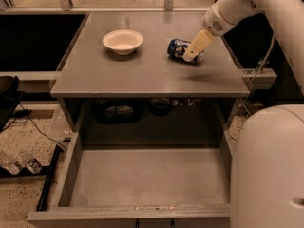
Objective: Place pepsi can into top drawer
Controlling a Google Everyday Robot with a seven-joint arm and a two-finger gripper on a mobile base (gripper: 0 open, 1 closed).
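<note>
The dark blue pepsi can (176, 48) lies on its side on the grey cabinet top (142, 75), right of the middle. My gripper (194, 47) reaches in from the upper right, and its cream finger lies over the can's right part, leaving that end in sight. The top drawer (147, 175) is pulled fully out below the cabinet top, with a bare grey floor and low side walls.
A cream-white round bowl (123, 41) sits on the cabinet top left of the can. My white arm (256, 4) crosses the upper right, and my body (270, 170) fills the lower right. Dark items sit on a shelf (142, 110) behind the drawer. Bottles (19, 163) and cables lie on the floor at left.
</note>
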